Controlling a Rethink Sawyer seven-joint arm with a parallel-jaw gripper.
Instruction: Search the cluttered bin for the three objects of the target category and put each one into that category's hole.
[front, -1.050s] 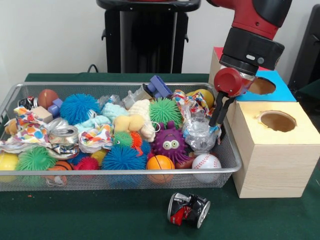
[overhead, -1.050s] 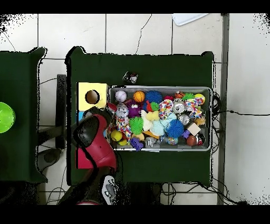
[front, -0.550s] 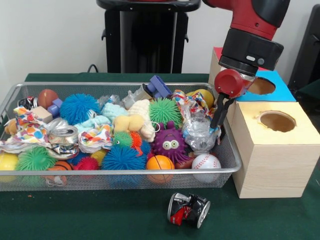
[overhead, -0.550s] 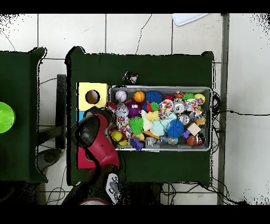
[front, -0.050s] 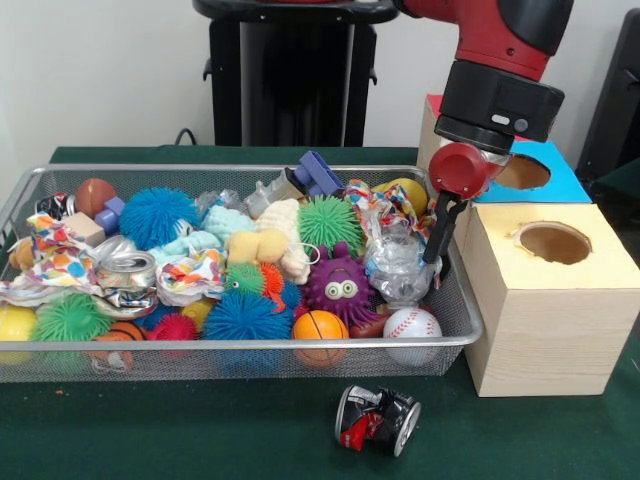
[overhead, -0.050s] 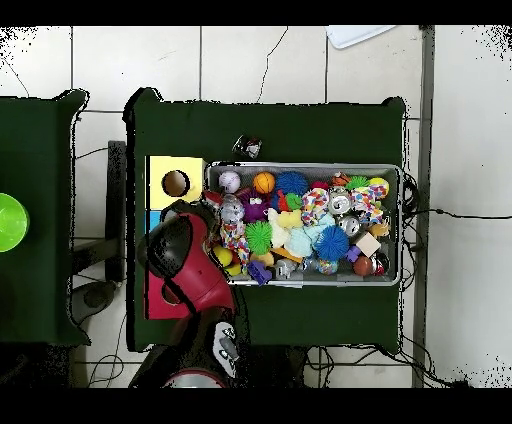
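My gripper (front, -0.050s: 432, 240) hangs from the red and black arm over the right end of the wire mesh bin (front, -0.050s: 250, 343). It is just beside a crumpled clear plastic bottle (front, -0.050s: 397, 268), between that and the bin's right wall. I see nothing carried in it. Right of the bin stand the boxes with holes: a yellow-topped wooden box (front, -0.050s: 555, 242), a blue-topped one (front, -0.050s: 525, 172) behind it and a red-topped one (front, -0.050s: 437, 102) furthest back. In the overhead view the arm (overhead, -0.050s: 185, 265) hides the gripper, and the yellow-topped box (overhead, -0.050s: 175, 183) shows clearly.
The bin is packed with spiky rubber balls, a baseball (front, -0.050s: 412, 325), a small basketball (front, -0.050s: 321, 327), a purple monster toy (front, -0.050s: 342, 285), crushed cans (front, -0.050s: 128, 270), wrappers and blocks. A crushed dark can (front, -0.050s: 377, 418) lies on the green cloth in front of the bin.
The wrist has turned a little over the same spot, so the gripper looks narrower. In the overhead view the arm's upper links have swung slightly. The bin's contents have not moved.
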